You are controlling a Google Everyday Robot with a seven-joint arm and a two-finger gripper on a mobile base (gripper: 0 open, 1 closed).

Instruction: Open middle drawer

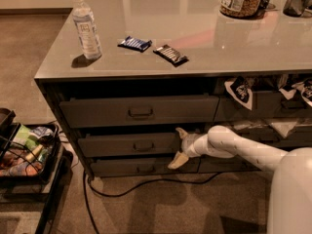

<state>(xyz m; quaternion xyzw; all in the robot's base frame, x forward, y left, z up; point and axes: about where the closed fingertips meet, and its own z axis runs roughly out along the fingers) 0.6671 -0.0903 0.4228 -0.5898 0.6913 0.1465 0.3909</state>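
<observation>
Camera view: shows the middle drawer [122,144] under the counter [204,33], at 6 o'clock from the top drawer [97,112] and at 12 o'clock from the bottom drawer [117,167]; places the gripper [179,146] at 3 o'clock from the loop pull [144,146], by the right end of the front; spreads the fingers wide, one tip [181,132] toward 12 o'clock, the other [177,161] toward 6 o'clock, with nothing held; cannot confirm contact with the front.

Calls, by judgement, for a shift toward 9 o'clock to centre on the pull, a firm close, then a straight, level draw out from the cabinet; risks racking the drawer if hauled from its end.

Offers open carpet [161,208] at 6 o'clock for the travel; keeps a cable [146,184] on the floor just below the bottom front, and a cart [62,156] at 9 o'clock, near the cabinet corner.
</observation>
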